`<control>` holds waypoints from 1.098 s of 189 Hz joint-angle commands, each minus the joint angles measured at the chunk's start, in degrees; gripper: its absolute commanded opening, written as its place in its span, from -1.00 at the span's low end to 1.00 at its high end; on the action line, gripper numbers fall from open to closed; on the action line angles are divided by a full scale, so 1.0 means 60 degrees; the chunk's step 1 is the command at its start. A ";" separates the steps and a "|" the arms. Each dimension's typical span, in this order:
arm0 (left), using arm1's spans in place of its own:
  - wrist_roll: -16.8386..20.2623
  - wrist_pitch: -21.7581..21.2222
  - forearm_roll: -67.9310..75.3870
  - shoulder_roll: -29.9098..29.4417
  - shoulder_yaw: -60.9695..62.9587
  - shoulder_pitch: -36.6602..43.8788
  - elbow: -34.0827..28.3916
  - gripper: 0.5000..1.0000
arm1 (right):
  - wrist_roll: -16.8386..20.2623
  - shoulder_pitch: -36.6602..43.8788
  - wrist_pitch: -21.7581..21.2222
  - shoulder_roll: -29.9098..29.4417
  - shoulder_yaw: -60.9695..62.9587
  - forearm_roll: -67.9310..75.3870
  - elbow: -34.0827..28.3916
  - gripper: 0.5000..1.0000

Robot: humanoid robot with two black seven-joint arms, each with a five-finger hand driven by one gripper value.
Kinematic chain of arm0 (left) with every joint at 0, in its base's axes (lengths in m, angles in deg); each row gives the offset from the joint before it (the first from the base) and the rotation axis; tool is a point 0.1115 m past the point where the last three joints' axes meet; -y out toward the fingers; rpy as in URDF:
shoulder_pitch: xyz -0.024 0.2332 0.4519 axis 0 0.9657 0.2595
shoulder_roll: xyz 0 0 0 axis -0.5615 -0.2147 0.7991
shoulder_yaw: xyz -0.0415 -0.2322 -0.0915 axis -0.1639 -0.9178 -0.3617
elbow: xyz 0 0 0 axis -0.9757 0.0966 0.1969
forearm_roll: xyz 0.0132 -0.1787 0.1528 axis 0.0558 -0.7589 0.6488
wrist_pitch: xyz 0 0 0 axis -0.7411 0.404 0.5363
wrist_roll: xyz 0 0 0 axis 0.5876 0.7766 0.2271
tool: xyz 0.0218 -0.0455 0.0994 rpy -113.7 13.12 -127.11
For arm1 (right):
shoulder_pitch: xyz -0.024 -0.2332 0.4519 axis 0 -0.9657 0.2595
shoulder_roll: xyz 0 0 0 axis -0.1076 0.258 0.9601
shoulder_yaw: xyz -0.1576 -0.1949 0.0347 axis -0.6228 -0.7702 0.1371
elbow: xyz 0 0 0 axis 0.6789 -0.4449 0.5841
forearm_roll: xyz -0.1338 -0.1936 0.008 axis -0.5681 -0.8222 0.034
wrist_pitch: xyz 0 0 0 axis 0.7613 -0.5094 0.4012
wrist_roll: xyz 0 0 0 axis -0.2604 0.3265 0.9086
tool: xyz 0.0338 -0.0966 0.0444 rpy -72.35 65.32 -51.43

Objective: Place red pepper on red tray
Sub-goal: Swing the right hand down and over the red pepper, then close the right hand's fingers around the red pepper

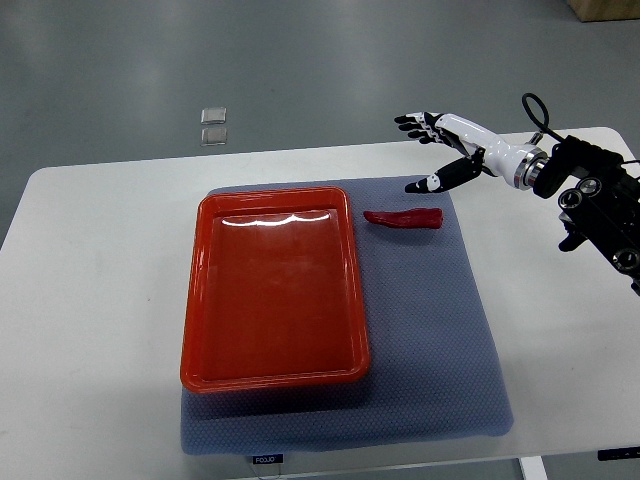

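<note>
**Pepper on mat, hand not yet on it**

Above the far right corner of the mat, the right hand (432, 150) hangs with fingers spread and nothing in them; the four fingers (412, 122) reach out mostly to the left, the thumb drops lower, its dark tip just beyond the pepper's thick end. No contact with anything. Arm enters from the right edge. Left arm not in view.

Red pepper (404, 218) lies flat on the blue-grey mat (440, 330), lengthwise left to right, just beside the far right corner of the red tray (197, 300) but apart from its rim. Tray holds nothing.

Handling, judged from looks only:
- Small and slim, so likely very light; weight should be no issue
- Skin looks smooth and slightly glossy, may slide between hard fingertips
- Stiffness unknown (real or a plastic prop, cannot tell); treat as crushable, keep the pinch gentle
- Low profile on the mat, so fingertips would need to come right down to the surface
- Best hold: across the thicker right half, thumb one side, fingers the other; the left end tapers to a thin tip, poor purchase

Appearance: deep uniform red, elongated, tapered, slightly wavy outline, close in colour to the tray
</note>
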 commanded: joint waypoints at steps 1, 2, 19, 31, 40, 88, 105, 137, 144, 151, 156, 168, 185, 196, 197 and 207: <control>-0.0006 0.0001 -0.0001 0.0000 -0.0001 0.0002 0.0000 1.00 | -0.0002 0.0132 -0.0212 0.0205 -0.0592 -0.1141 -0.0289 0.69; -0.0006 0.0001 -0.0001 0.0000 -0.0001 0.0002 0.0000 1.00 | -0.0002 0.0132 -0.0212 0.0206 -0.0593 -0.1142 -0.0290 0.69; 0.0008 -0.0014 -0.0001 0.0000 -0.0001 0.0002 0.0000 1.00 | -0.0002 0.0205 -0.0197 0.0352 -0.1149 -0.2050 -0.0421 0.69; 0.0008 0.0001 -0.0001 0.0000 -0.0001 0.0002 0.0000 1.00 | -0.0002 0.0220 -0.0197 0.0352 -0.1384 -0.2665 -0.0421 0.69; 0.0008 0.0001 -0.0001 0.0000 -0.0001 0.0002 0.0000 1.00 | -0.0002 0.0190 -0.0168 0.0338 -0.1515 -0.3060 -0.0407 0.67; 0.0008 0.0001 -0.0001 0.0000 -0.0001 -0.0012 0.0000 1.00 | 0.0115 0.0161 0.0447 0.0132 -0.1706 -0.3808 -0.0070 0.55; 0.0008 0.0001 -0.0001 0.0000 -0.0001 0.0002 0.0000 1.00 | 0.0130 0.0161 0.0696 0.0059 -0.1706 -0.4013 0.0150 0.44; 0.0008 -0.0014 -0.0001 0.0000 -0.0001 0.0002 0.0000 1.00 | 0.0130 0.0161 0.1194 -0.0131 -0.1706 -0.4174 0.0619 0.29; 0.0008 -0.0014 -0.0001 0.0000 -0.0001 0.0002 0.0000 1.00 | 0.0130 0.0161 0.1194 -0.0131 -0.1706 -0.4189 0.0619 0.24; -0.0006 0.0001 -0.0001 0.0000 -0.0001 0.0002 0.0000 1.00 | 0.0130 0.0146 0.1194 -0.0131 -0.1706 -0.4203 0.0619 0.22; 0.0008 -0.0014 -0.0001 0.0000 -0.0001 0.0002 0.0000 1.00 | 0.0130 0.0146 0.1194 -0.0131 -0.1706 -0.4203 0.0633 0.21; 0.0008 0.0001 -0.0001 0.0000 -0.0001 0.0002 0.0000 1.00 | 0.0130 0.0146 0.1209 -0.0117 -0.1691 -0.4203 0.0633 0.18; -0.0006 0.0001 -0.0001 0.0000 -0.0001 0.0002 0.0000 1.00 | 0.0130 0.0146 0.1194 -0.0117 -0.1691 -0.4262 0.0648 0.10; -0.0006 -0.0014 -0.0001 0.0000 -0.0001 0.0002 0.0000 1.00 | 0.0130 0.0132 0.1180 -0.0117 -0.1691 -0.4291 0.0677 0.07; -0.0006 -0.0014 -0.0001 0.0000 -0.0001 0.0002 0.0000 1.00 | 0.0130 0.0132 0.1180 -0.0117 -0.1691 -0.4291 0.0677 0.07; -0.0006 0.0001 -0.0001 0.0000 -0.0001 0.0002 0.0000 1.00 | 0.0130 0.0117 0.1180 -0.0117 -0.1691 -0.4291 0.0677 0.06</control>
